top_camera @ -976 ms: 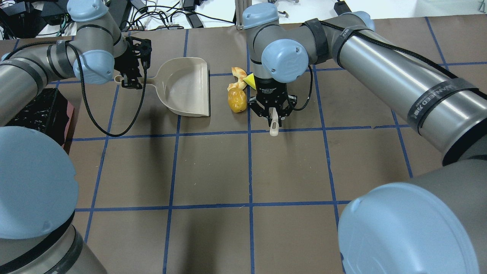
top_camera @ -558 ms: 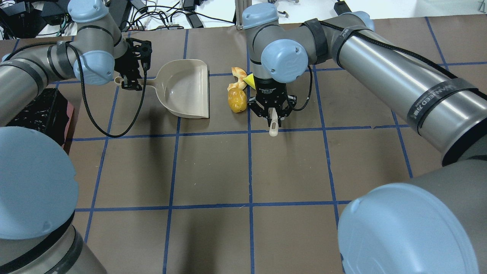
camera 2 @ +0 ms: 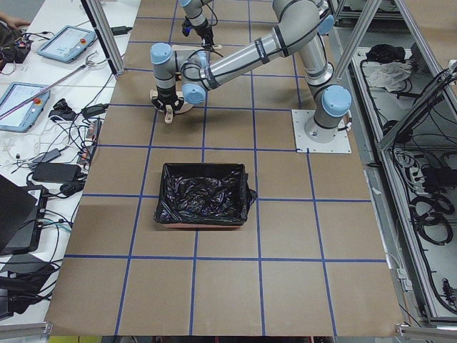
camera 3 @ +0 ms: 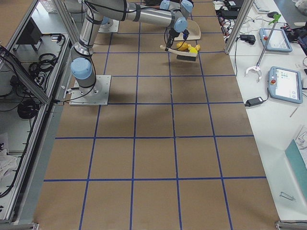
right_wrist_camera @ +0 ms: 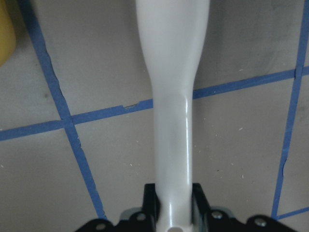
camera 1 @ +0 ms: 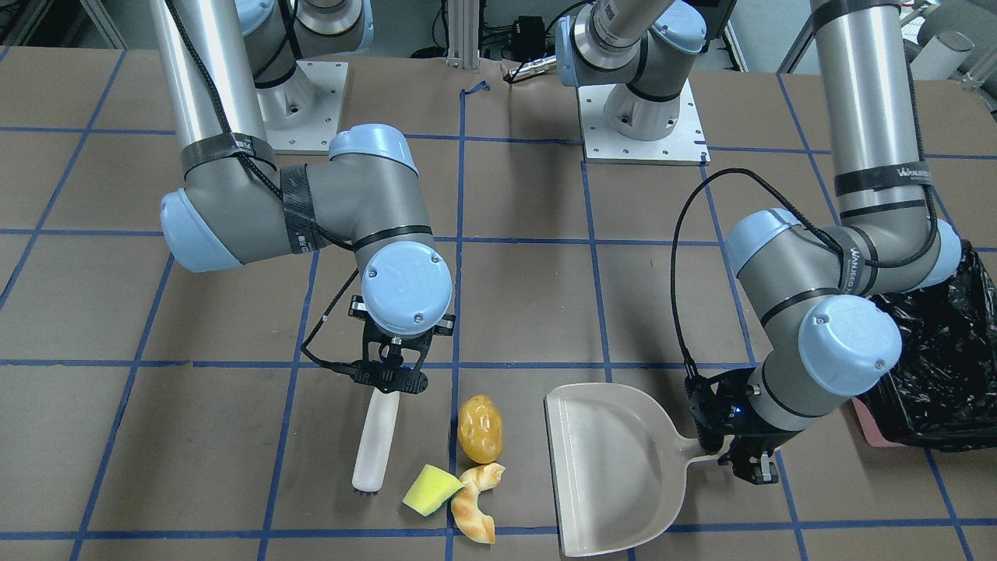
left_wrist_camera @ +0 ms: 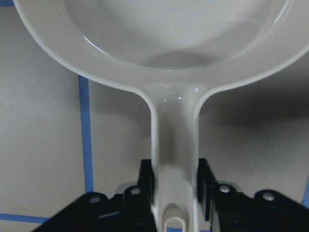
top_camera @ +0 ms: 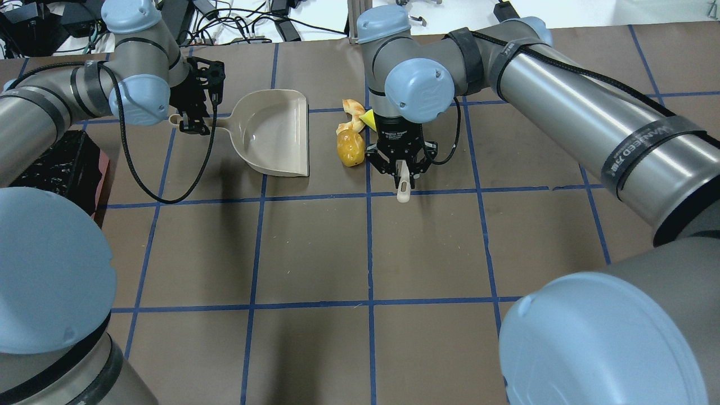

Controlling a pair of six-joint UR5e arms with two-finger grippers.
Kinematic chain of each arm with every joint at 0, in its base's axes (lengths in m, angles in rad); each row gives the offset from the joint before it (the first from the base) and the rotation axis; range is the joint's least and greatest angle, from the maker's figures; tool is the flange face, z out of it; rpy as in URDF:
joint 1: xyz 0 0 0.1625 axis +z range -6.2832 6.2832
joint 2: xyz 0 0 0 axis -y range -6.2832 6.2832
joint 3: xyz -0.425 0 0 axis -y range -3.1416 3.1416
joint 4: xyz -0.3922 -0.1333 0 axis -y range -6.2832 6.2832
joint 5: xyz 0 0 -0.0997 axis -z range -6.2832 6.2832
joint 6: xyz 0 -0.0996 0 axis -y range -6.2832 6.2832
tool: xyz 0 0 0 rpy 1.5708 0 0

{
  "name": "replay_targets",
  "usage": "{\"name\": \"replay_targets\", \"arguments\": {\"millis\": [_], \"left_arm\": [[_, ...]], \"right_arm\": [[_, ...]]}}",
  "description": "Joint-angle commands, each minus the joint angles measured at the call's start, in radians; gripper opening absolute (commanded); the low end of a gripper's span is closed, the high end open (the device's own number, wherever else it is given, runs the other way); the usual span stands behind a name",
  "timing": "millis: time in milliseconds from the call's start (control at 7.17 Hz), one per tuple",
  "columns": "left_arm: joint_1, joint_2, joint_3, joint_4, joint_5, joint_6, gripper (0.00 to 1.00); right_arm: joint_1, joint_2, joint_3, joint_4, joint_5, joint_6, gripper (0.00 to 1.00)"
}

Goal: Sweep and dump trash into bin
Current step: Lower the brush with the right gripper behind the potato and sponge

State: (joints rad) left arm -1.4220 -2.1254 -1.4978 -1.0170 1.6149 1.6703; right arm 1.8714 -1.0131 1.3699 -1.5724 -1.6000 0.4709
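Beyond dustpan (top_camera: 275, 132) handle, bin (camera 1: 927, 389): black-lined, well apart.
dustpan: left gripper (top_camera: 192, 119) clamped on handle.
brush (camera 1: 376, 440): right gripper (camera 1: 389, 382) pinching it, across trash from dustpan.
trash: lump (camera 1: 479, 428), croissant (camera 1: 477, 502), sponge (camera 1: 431, 487) near dustpan mouth.
step: sweeping, by my read; next push brush toward dustpan.

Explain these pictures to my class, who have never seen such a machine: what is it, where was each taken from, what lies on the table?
This is a robot with two arms, each ending in a two-finger hand. Four pictures come from fixed cameras: one behind and above the robot, one facing it, one at each end of the table. Two close-ups come from cameras on the wrists. The left hand grips the handle of a beige dustpan; the right hand grips a white brush. Between them lie three bits of trash: a yellow lump, a sponge and a croissant-like piece. A black-lined bin stands at the robot's left.
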Motion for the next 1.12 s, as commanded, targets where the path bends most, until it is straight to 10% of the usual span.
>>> {"name": "replay_targets", "arguments": {"millis": [0, 976], "left_arm": [[0.000, -0.005, -0.001, -0.002, 0.002, 0.002, 0.00], [0.000, -0.005, 0.001, -0.002, 0.005, -0.001, 0.00]], "right_arm": [[0.000, -0.001, 0.000, 0.000, 0.000, 0.000, 0.19], [0.000, 0.027, -0.011, -0.012, 0.018, 0.002, 0.18]]}}
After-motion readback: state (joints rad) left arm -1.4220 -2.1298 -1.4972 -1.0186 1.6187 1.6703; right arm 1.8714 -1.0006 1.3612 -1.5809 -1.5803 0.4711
